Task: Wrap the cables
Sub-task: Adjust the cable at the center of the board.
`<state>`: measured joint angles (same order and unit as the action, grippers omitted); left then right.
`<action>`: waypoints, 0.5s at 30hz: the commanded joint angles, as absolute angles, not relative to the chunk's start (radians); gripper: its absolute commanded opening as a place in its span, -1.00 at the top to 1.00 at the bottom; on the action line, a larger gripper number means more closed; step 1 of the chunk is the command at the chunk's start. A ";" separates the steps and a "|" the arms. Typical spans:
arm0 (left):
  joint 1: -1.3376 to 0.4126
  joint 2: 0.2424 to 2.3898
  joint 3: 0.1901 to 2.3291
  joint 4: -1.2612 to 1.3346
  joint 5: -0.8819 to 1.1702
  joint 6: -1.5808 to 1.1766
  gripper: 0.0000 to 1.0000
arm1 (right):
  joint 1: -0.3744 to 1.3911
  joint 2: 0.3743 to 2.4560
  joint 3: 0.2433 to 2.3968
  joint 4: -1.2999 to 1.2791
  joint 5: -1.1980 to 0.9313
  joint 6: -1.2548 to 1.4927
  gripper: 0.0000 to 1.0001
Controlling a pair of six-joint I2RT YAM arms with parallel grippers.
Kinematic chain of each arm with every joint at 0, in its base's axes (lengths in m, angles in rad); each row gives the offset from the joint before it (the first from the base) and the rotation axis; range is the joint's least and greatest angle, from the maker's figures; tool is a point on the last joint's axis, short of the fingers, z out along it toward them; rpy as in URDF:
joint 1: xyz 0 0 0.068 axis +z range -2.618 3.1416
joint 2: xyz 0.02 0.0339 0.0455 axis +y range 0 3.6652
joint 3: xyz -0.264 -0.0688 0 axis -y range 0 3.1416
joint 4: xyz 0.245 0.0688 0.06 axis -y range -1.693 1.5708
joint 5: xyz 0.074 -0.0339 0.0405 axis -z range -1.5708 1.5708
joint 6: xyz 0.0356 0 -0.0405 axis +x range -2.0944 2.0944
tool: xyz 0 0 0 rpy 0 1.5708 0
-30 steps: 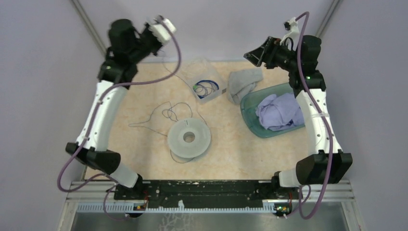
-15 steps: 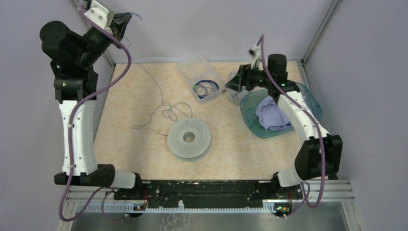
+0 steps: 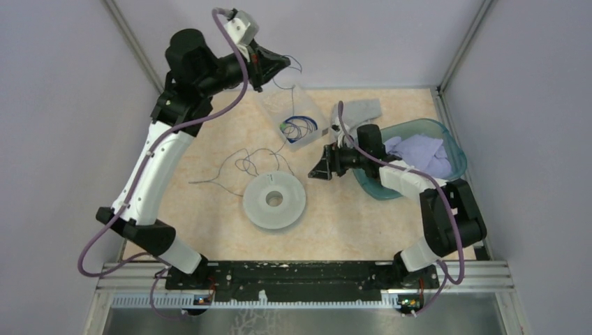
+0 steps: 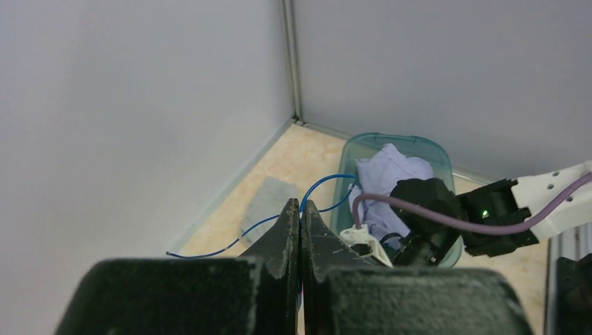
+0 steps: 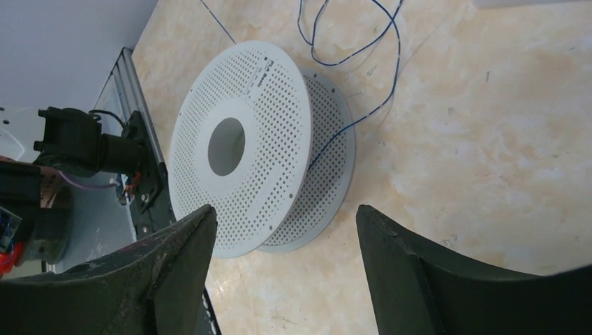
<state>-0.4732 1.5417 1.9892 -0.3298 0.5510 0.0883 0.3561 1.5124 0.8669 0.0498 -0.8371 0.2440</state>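
Barely begun, it seems: the cable (image 3: 246,165) lies in loose loops just beyond the spool (image 3: 274,200). The raised left gripper (image 3: 285,63) pinches one end. The right gripper (image 3: 315,172) gapes beside the spool, and nearly all the winding is left.
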 commanded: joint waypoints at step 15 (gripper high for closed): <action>-0.658 1.649 1.957 -0.110 0.848 -0.350 0.99 | 0.369 1.395 0.683 0.640 -0.771 0.348 -0.40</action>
<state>-0.6247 1.6230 1.9553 -0.2298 0.7433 -0.2127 0.3950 1.4784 0.6689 0.4454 -0.7834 0.3592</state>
